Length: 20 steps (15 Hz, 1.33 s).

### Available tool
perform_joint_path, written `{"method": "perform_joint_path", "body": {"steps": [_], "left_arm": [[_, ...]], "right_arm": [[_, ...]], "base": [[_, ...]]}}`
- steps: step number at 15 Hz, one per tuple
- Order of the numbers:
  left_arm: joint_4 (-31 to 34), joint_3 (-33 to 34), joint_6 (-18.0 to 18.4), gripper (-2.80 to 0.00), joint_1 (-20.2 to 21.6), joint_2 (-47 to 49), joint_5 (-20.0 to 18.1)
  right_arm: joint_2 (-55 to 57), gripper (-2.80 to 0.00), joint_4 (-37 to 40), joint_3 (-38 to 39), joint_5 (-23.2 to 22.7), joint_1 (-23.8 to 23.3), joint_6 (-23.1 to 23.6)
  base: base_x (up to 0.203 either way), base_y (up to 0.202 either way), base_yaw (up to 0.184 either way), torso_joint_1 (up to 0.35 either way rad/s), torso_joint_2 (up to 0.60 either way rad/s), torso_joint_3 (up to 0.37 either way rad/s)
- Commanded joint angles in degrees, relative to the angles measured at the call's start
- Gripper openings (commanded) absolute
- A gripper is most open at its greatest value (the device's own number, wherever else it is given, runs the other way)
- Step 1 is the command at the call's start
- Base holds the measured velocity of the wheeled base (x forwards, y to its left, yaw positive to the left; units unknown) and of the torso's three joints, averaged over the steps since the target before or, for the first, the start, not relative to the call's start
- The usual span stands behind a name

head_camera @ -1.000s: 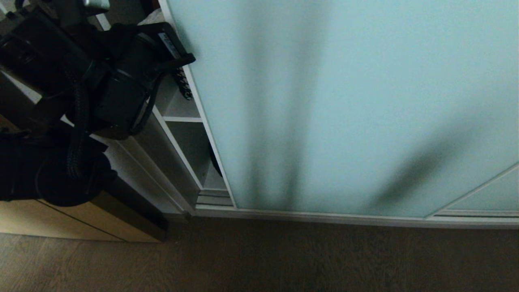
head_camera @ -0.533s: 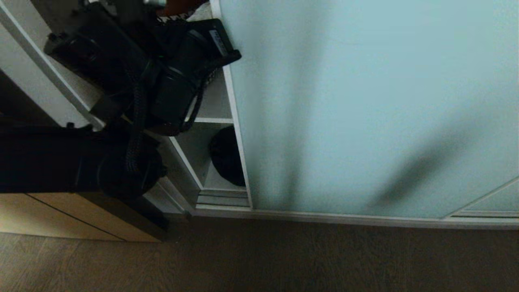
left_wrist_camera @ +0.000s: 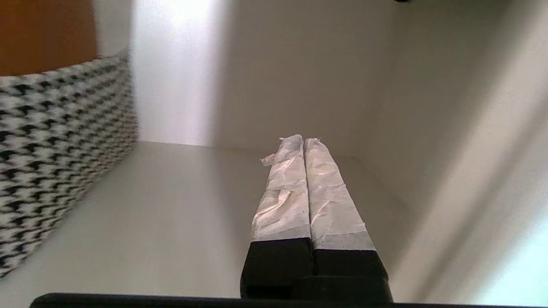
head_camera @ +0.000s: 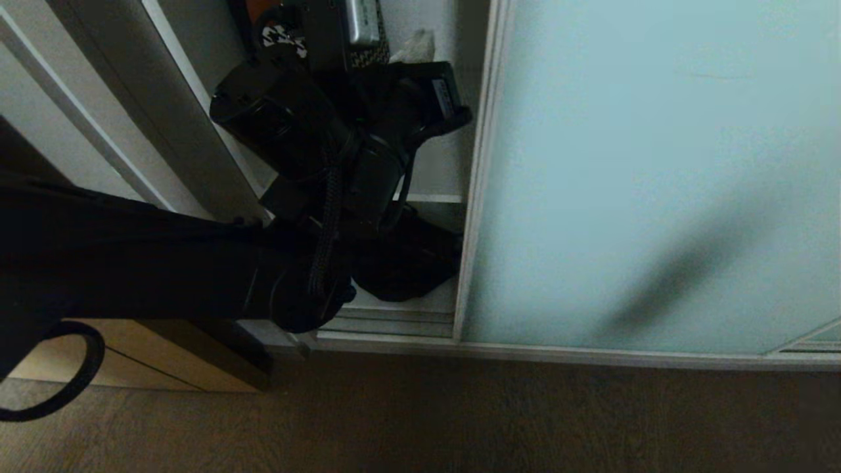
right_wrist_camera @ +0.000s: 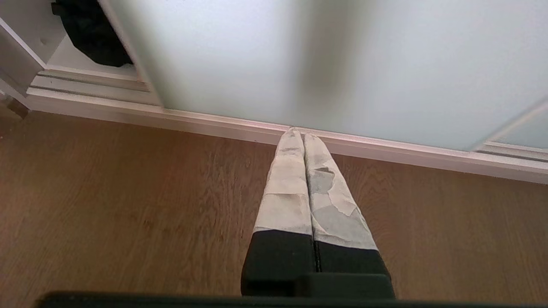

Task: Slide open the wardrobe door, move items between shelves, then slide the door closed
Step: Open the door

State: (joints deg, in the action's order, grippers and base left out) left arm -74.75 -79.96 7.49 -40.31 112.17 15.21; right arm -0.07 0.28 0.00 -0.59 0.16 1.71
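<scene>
Head view: frosted blue-green sliding wardrobe door (head_camera: pixel 657 171).

Brown wood-grain floor (head_camera: pixel 460 420) ran along the ridged silver track (head_camera: pixel 394 322). Tan wooden panel (head_camera: pixel 131 368) stood at the floor's left edge. Dim room, soft shadows.

White shelves (head_camera: pixel 430 197) in open left bay, black bundle (head_camera: pixel 410 259) on bottom board by door edge, houndstooth basket (left_wrist_camera: pixel 55 158) on upper shelf at left, wood floor (head_camera: pixel 460 414) in front, nearest
</scene>
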Motion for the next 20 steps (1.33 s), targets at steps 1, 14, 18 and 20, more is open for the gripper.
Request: {"method": "perform_joint_path", "body": {"steps": [1,14,18,20], "left_arm": [[-0.12,0.39,0.1,-2.8,1.56,-3.08,1.57],[4.64,59.4,1.55,-2.8,23.31,-46.78,10.76],[7.62,72.38,-0.45,-2.8,27.54,-61.85,14.89],[13.02,75.92,-1.83,-2.8,29.99,-71.45,15.25]], "right_arm": [[-0.01,-2.8,-0.02,0.09,-0.03,0.02,0.05],[-0.01,-2.8,0.07,0.0,-0.03,0.02,0.05],[-0.01,-2.8,-0.02,0.0,-0.03,0.02,0.05],[-0.01,-2.8,0.06,0.0,-0.03,0.02,0.05]], "base": [[0.0,0.0,0.0,0.0,0.0,0.0],[0.0,0.0,0.0,0.0,0.0,0.0],[0.0,0.0,0.0,0.0,0.0,0.0],[0.0,0.0,0.0,0.0,0.0,0.0]]}}
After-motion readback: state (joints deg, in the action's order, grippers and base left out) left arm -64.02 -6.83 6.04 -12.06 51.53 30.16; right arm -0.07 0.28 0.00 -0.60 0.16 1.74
